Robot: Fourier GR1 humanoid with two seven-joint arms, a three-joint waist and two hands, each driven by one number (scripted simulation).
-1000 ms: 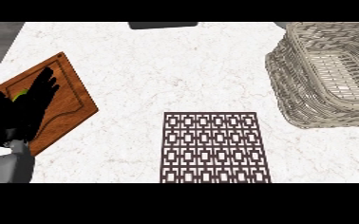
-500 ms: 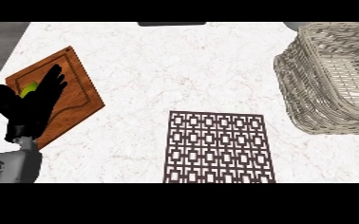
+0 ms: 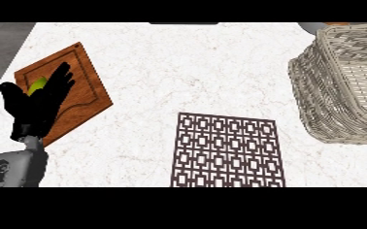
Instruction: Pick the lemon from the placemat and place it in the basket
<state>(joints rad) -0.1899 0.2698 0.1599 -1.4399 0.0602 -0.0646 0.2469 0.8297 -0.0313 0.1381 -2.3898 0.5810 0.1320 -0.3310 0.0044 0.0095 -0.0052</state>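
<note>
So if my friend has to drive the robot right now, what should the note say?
Left hand: black, fingers straight, open, over the brown wooden board at the left, holding nothing.
Right hand: not in view.
Yellow-green lemon: on the board, mostly hidden behind the left hand's fingers.
Grey woven wicker basket: at the right edge; no lemon shows in it.
Dark brown lattice placemat: in the middle foreground, nothing on it.
Done: nothing yet, lemon not grasped.
Left: close the hand on the lemon, lift it, carry it right, put it in the basket.
</note>
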